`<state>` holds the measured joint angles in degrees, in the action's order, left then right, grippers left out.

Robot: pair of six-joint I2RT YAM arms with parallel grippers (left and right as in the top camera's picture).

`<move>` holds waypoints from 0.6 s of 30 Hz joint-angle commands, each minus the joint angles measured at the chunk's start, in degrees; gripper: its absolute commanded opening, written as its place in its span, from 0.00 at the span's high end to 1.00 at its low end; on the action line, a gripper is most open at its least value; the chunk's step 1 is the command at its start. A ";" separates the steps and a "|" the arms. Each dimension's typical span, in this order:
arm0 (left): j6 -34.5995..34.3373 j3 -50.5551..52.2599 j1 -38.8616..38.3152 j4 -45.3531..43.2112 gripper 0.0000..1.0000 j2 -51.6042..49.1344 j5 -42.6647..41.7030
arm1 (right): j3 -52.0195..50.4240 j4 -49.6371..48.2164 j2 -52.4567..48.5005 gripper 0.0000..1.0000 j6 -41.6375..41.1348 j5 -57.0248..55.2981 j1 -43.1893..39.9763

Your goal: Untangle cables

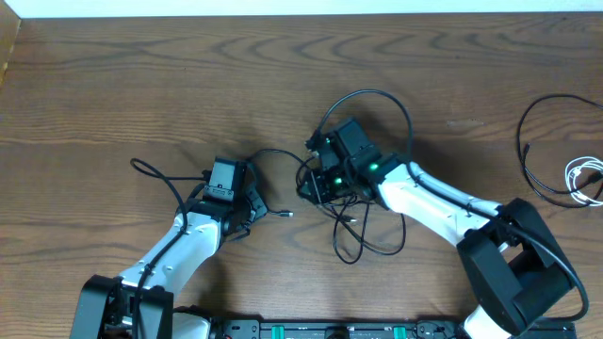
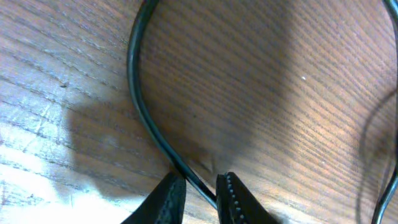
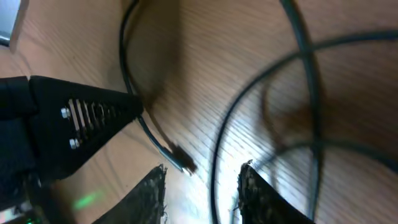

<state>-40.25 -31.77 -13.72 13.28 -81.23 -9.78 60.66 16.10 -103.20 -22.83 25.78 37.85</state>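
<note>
Leftmost, the left claw (image 2: 200,198) sits low over the desk (image 1: 141,85), jaws narrowly parted around a black cable (image 2: 132,62). Further right, the right claw (image 3: 202,193) stands open astride one strand of the tangled black cables (image 3: 217,149). Far right lie a black loop (image 1: 521,141) and a white cable (image 1: 577,168).

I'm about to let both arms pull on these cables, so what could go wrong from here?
The left hand straddles a black cable only at its fingertips, so it may slip out. The right hand has a looped strand between its open jaws with a plug end just beside; it could snag the plug. Pulling apart may tighten the tangle.
</note>
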 commanded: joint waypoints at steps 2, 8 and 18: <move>-0.35 0.55 -0.13 0.24 0.80 -0.44 -0.07 | 0.02 -1.11 1.20 0.63 2.75 -7.02 3.23; -0.50 0.55 -0.13 0.28 0.81 -0.44 -0.07 | 0.02 -0.94 1.20 0.41 3.93 -7.45 4.26; -0.57 0.55 -0.13 0.33 0.81 -0.44 -0.09 | 6.91 11.06 7.67 0.21 5.73 -10.88 2.47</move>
<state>-40.49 -31.62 -13.72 13.28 -81.23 -10.00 63.70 24.75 -100.68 -18.41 18.79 40.64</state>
